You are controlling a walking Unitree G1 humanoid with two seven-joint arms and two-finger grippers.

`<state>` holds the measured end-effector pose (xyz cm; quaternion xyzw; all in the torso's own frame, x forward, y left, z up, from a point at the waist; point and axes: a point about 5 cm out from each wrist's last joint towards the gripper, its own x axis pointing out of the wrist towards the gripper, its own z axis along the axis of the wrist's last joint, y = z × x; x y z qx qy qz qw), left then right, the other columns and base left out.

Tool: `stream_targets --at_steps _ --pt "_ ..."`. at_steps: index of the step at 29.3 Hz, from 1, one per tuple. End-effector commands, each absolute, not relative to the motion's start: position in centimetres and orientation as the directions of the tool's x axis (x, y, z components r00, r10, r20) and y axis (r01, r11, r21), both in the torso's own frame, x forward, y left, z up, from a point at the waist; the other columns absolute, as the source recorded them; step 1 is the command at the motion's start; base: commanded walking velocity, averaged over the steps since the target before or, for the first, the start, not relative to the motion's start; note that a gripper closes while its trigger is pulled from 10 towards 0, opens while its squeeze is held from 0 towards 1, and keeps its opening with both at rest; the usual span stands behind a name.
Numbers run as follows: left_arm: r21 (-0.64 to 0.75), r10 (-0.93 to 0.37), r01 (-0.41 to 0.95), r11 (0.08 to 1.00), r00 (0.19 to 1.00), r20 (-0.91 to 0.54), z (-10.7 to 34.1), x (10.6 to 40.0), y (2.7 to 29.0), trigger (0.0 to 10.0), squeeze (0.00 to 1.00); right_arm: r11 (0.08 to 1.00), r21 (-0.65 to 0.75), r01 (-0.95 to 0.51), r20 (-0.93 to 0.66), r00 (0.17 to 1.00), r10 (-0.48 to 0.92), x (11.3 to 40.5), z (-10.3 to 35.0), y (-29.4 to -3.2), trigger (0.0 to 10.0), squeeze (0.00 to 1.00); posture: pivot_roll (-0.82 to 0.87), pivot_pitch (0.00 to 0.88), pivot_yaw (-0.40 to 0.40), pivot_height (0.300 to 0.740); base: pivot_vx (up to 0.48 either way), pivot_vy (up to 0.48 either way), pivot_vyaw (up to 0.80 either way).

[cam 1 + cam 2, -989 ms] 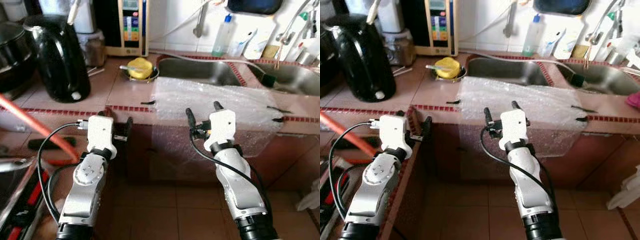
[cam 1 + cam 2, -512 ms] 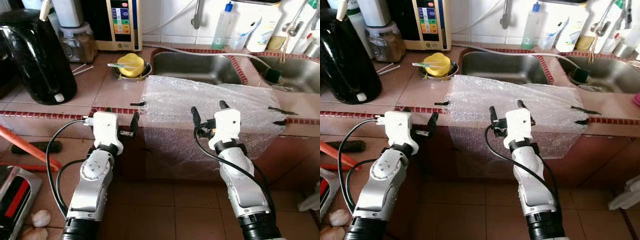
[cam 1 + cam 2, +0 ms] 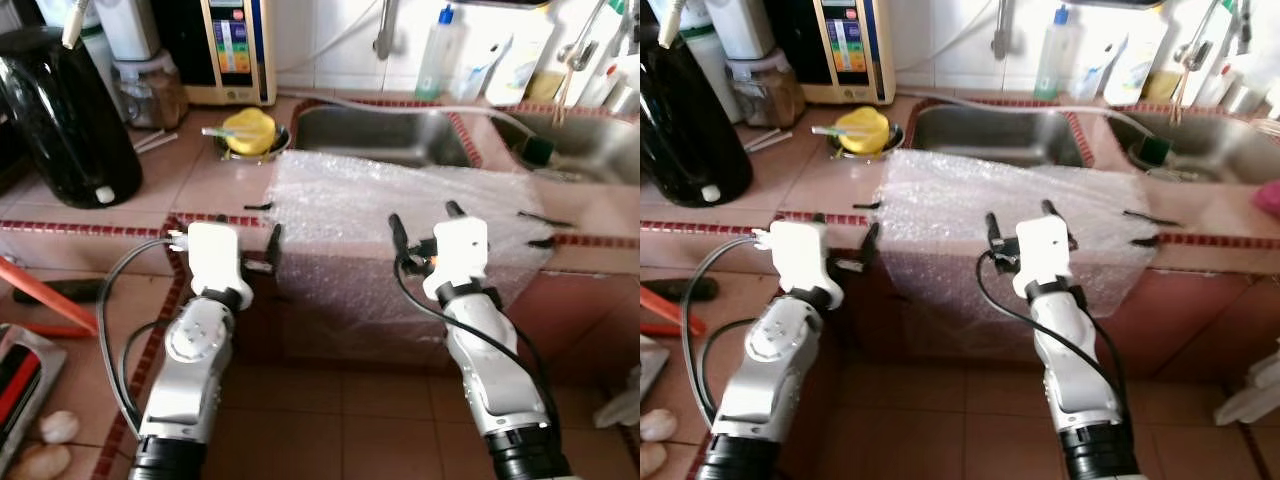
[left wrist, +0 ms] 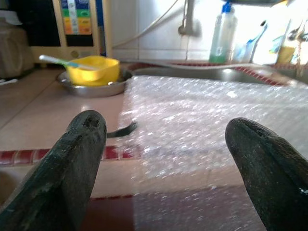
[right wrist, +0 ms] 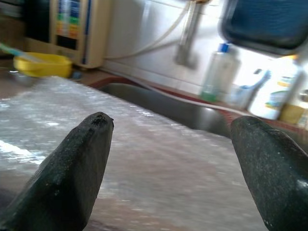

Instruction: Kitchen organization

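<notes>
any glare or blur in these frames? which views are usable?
Head views: fairly sharp, but the window-side top right is blown out and the bubble wrap glints. Left wrist view: bubble wrap crisp, fingers soft, backlight washing out the bottle. Right wrist view: the whole background is smeared and the bottle hazy, so it is the least usable.

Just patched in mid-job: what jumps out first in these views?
The bubble wrap stands out most: a big sheet taped over the counter edge in front of the sink, hanging down the front. Both grippers, left and right, are open at that edge. A black kettle stands far left, with a yellow bowl beside the sink.
</notes>
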<state>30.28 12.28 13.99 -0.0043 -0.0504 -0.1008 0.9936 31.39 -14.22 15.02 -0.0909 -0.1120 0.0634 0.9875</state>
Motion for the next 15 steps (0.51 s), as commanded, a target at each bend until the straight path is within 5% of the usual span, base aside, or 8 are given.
stream_targets --at_steps 1,7,15 --pt "0.009 -0.180 0.180 0.984 0.979 0.090 13.8 30.3 13.0 10.0 0.00 0.974 -0.189 -0.123 0.218 0.962 0.163 31.3 15.3 -13.7 10.0 0.00 0.09 0.000 -0.015 0.740 0.000 -0.480 0.00" --pt "0.029 -0.168 0.166 0.986 0.980 0.102 14.0 30.2 13.1 10.0 0.00 0.975 -0.177 -0.131 0.218 0.961 0.168 31.1 15.4 -13.8 10.0 0.00 0.10 0.000 -0.017 0.740 0.000 -0.452 0.00" --pt "0.053 -0.127 0.121 0.991 0.984 0.123 14.6 29.7 14.6 10.0 0.00 0.985 -0.115 -0.132 0.191 0.970 0.152 29.9 15.1 -14.6 10.0 0.00 0.10 0.000 -0.017 0.740 0.000 0.000 0.00"
